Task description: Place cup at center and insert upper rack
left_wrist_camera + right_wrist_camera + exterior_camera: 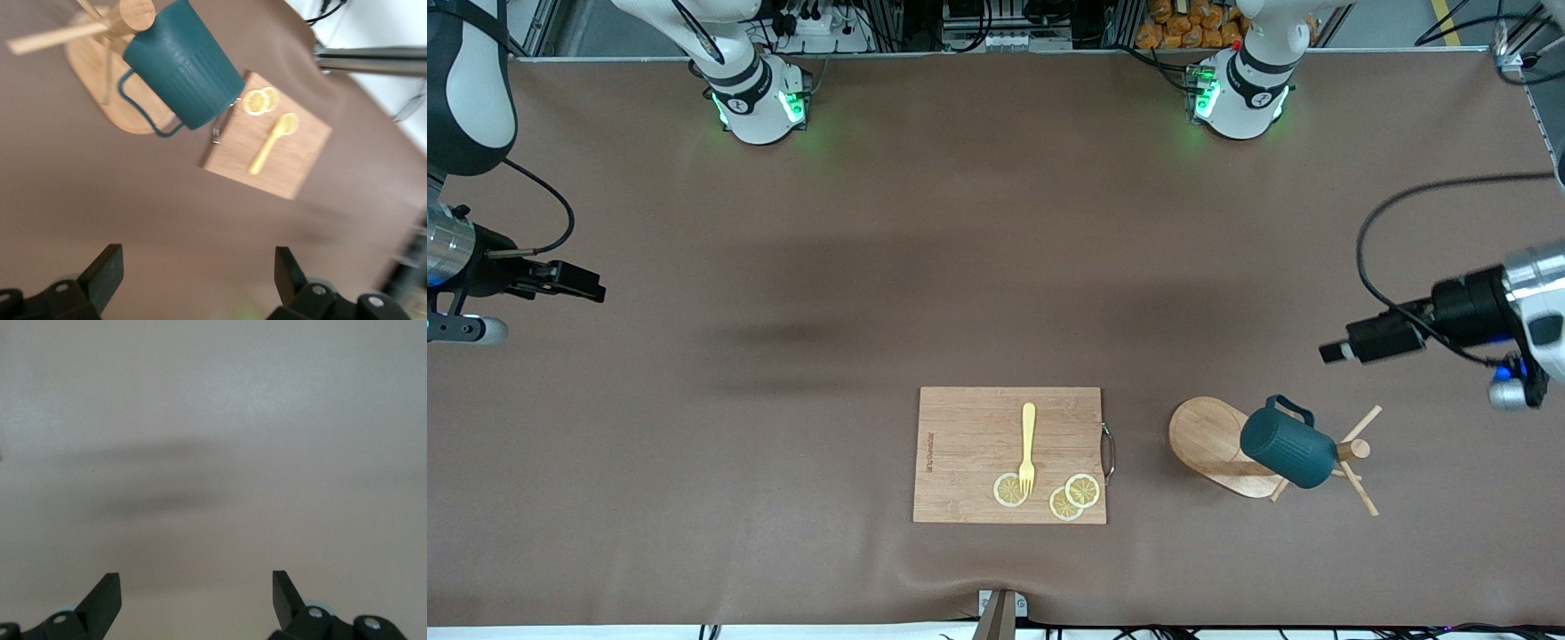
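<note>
Dark teal ribbed cup (1288,447), light wooden rack (1214,442), yellow fork (1028,447)

The cup (1288,443) hides the rack's (1214,444) pole, so only the tip and some pegs peek out. You cannot tell which peg holds the cup. In the left wrist view the rack is cut off at the edge and its pegs look blurry. The board (1009,454) has tiny words on it, too small to read. Both arms run off the sides of the front view
</note>
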You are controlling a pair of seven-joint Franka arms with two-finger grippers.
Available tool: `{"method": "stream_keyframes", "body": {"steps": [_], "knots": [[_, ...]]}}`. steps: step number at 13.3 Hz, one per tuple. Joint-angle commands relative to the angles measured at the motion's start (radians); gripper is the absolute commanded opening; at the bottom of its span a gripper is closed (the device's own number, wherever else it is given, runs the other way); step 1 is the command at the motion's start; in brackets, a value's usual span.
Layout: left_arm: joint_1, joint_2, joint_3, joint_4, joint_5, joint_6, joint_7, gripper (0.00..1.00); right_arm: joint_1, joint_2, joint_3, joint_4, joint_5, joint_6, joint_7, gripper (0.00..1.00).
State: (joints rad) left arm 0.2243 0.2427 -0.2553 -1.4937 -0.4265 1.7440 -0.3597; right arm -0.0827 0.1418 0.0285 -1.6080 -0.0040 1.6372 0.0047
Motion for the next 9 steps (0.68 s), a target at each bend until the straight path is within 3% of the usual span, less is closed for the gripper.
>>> {"method": "stream_keyframes", "body": {"steps": [1, 4, 9], "knots": [[0.006, -0.153, -0.05, -0.131, 0.225, 0.028, 0.028, 1.0, 0.017, -0.005, -0.005, 0.005, -0.014, 0.003, 0.018, 1.0], [0.007, -0.242, -0.073, -0.178, 0.385, -0.047, 0.176, 1.0, 0.015, -0.007, -0.005, 0.007, -0.013, -0.011, 0.113, 1.0], [0.024, -0.306, -0.058, -0.169, 0.456, -0.136, 0.37, 1.0, 0.014, -0.01, -0.007, 0.008, -0.016, -0.011, 0.113, 1.0]]}}
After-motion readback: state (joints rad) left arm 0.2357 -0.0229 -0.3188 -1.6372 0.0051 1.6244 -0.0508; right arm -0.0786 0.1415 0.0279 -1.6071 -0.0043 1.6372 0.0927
